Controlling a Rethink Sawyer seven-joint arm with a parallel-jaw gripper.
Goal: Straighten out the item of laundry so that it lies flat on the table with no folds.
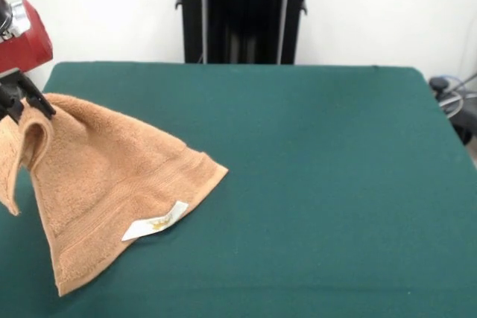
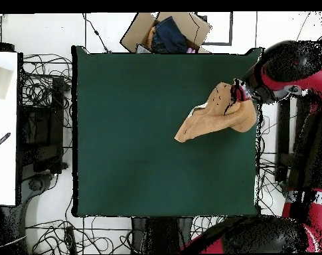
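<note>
The terry towel (image 1: 104,176) is peach-orange with a flat woven band of the same colour near its hem, and its small label (image 1: 155,221) is white with a yellowish mark. The worktop (image 1: 320,184) is plain dark green. The arm (image 1: 22,35) is red, its claw (image 1: 19,102) black.

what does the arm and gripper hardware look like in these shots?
The arm has glossy red shells with black sections at the joints. A red housing with a silver metal part sits above the gripper, which is black with slim dark fingers. No markings or cables on it are legible.
</note>
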